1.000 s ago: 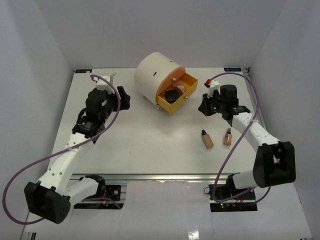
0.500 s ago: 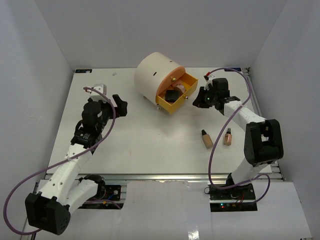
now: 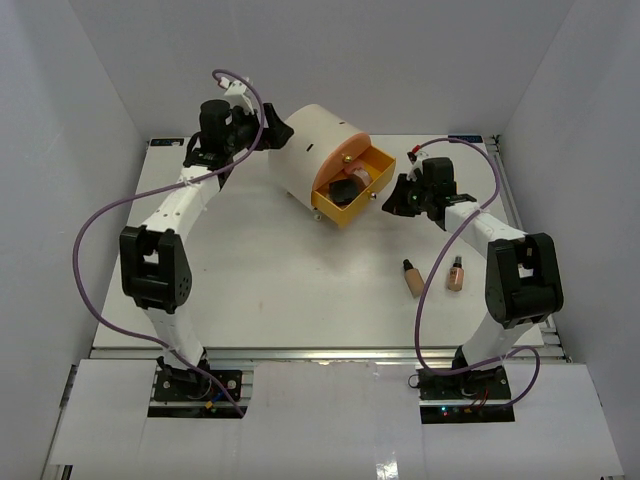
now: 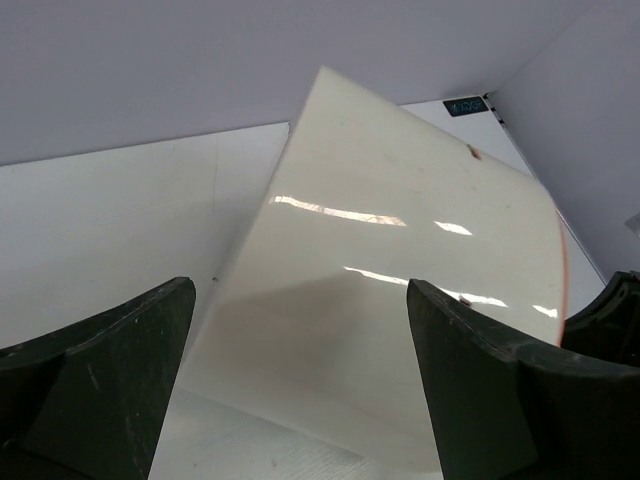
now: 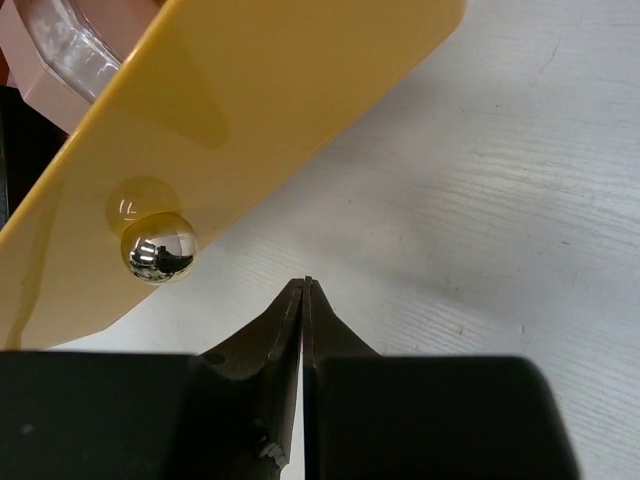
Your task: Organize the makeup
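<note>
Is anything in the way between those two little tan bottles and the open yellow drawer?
Nothing visible: only bare table lies between the left tan bottle, the right tan bottle and the yellow drawer. The shut right gripper sits beside the drawer's front.

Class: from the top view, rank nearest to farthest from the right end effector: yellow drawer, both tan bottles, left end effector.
1. Yellow drawer, immediately left.
2. Left tan bottle, right tan bottle, lower in view: too close to call.
3. Left end effector, past the cream box.

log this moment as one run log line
left end effector: open, at cream box | right end effector: shut, near drawer knob, not touching | two bottles: lying on table
</note>
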Controlling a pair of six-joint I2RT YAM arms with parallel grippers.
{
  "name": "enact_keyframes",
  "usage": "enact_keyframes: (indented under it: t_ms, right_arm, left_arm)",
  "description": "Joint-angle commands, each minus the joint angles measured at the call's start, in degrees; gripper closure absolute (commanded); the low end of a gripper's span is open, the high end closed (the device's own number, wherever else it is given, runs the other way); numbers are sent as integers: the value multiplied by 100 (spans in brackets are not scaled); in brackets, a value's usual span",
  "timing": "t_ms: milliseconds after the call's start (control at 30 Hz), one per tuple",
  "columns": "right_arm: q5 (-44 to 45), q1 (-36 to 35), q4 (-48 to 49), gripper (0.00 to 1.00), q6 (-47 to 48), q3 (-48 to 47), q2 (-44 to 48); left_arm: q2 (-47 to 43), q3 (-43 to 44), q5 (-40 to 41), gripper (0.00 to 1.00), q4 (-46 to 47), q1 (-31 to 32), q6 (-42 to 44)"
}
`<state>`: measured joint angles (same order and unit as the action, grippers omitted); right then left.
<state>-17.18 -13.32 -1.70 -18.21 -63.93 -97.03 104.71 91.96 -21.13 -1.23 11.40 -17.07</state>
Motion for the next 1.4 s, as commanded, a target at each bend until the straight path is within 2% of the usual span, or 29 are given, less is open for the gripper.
enact_keyframes:
  t_ms: [0,167,333,567,833,967,1067,1267,1367]
  right_arm:
    - [-145,-21,442,92,-183,161,14]
    - [-102,-21,534,92,-323,154,-56]
    - [-58,-117,715,92,-455,-93,-201]
    - [-48,-535,690,92,-631,-1324,-931]
    - [-89,-742,680,92,-576,-2390,-1587]
    - [-378,-742,845,92,-474,-2693,-1870]
    - [-624,-720,1016,92,-475,-2672,-1948]
    - [-758,-540,1402,92,-154,-1717,-1438]
    - [-1195,-259,1660,81,305,-1179,-1177]
  left_arm:
    - [534,917,-658,2,-386,-46,182]
    - [1003,1214,-826,2,-487,-43,268]
    - [1165,1228,-1496,2,-501,-50,327]
    - [1252,993,-2047,2,-518,-25,415]
    - [1338,657,-1909,2,-583,216,594]
    - [1324,517,-1877,2,-537,249,556]
    - [1251,454,-1777,2,-492,249,495]
    - [1170,531,-1404,2,-513,250,323]
    - [1122,617,-1263,2,-527,249,243]
